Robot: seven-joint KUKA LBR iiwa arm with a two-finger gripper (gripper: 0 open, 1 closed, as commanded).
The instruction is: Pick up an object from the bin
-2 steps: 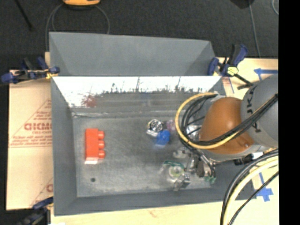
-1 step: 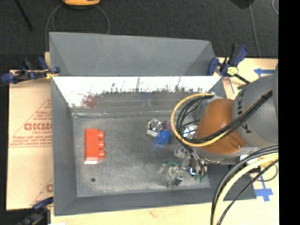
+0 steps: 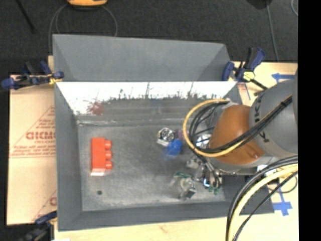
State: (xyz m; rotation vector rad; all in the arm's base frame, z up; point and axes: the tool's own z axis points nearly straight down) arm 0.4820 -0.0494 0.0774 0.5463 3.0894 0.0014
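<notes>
Jaws: low in the lower right of the bin, under the arm and its loop of cables. I cannot tell how far open they are, nor whether anything sits between them.
Nearest thing: a small green-and-grey tangle on the bin floor, lower right of centre, at the tip of the jaws. Whether it touches them is unclear.
Blue piece: a small blue lump near the middle of the frame, just up from the tangle and close to the cables.
Metal piece: a shiny round bit touching or just beside the blue piece, on its upper left.
Red block: an upright brick-like block at centre left, well apart from everything else.
Step in hand: likely the reach into the bin – the jaws are down at floor level by the tangle, and no lift is evident.
Next move calls for: settling the jaws squarely around one thing, probably the tangle, then closing on it and rising straight up, keeping clear of the sloped right wall.
Risk: the tangle looks thin and loose – it may slip out or be pushed aside.
</notes>
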